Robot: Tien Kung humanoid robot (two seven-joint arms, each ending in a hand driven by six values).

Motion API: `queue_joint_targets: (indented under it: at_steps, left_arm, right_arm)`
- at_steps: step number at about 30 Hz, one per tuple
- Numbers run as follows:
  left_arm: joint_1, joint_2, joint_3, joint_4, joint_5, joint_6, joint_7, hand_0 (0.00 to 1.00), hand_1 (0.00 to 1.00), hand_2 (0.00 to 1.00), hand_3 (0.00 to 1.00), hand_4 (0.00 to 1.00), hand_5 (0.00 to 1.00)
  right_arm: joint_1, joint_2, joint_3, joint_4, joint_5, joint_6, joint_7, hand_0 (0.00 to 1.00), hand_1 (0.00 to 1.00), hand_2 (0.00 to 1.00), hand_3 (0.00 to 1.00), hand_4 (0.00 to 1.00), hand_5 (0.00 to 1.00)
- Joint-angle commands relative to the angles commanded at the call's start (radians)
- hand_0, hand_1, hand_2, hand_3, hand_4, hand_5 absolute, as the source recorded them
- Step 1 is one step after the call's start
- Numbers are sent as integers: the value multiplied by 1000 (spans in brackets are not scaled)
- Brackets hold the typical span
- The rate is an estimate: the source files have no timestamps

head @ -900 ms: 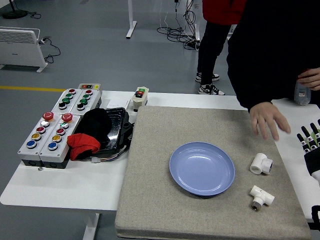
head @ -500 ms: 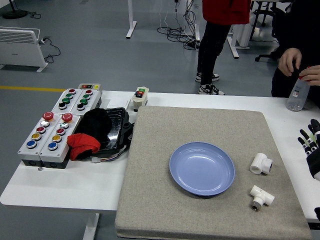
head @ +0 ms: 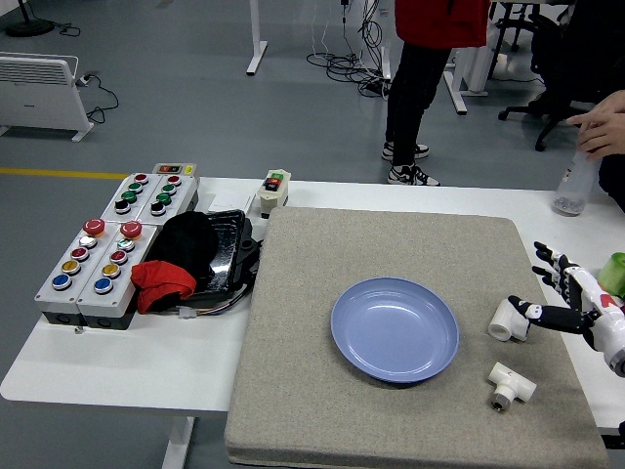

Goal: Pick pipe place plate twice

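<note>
Two white pipe tees were seen on the grey mat (head: 293, 391), right of the blue plate (head: 395, 329), which lay bare. The far tee (head: 506, 318) sat just beside the plate's right edge; the near tee (head: 510, 382) lay closer to the table's front, well apart from the first. The right hand (head: 578, 305) was caught low over the mat's right edge, fingers spread and nothing held, one fingertip (head: 515, 303) right at the far tee, though contact could not be confirmed. The left hand was not in view.

The tees were judged light, rigid and smooth plastic: hard to crush, easy to knock or roll, likely to slip under a poor pinch. A grip across the main barrel was reckoned safest, thumb against fingers, with the side branch left free.

At the far right, a bottle (head: 571, 186) was held by a person's hand (head: 604, 127).
</note>
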Motion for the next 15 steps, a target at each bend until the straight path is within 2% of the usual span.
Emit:
queue_joint_targets:
  at_steps: [9, 14, 15]
  left_arm:
    - [3, 0, -1, -1, 1, -1, 1, 627, 592, 530, 578, 212, 998]
    - [0, 0, 2, -1, -3, -1, 0, 627, 592, 530, 578, 212, 998]
    - [0, 0, 2, -1, -3, -1, 0, 627, 593, 530, 578, 211, 998]
  right_arm:
    - [71, 1, -94, -96, -367, -11, 3, 998, 963, 998, 998, 855, 263]
    - [106, 8, -113, -161, -402, -31, 8, 998, 963, 998, 998, 855, 263]
    - [109, 9, -114, -166, -403, -33, 8, 998, 935, 998, 996, 852, 268]
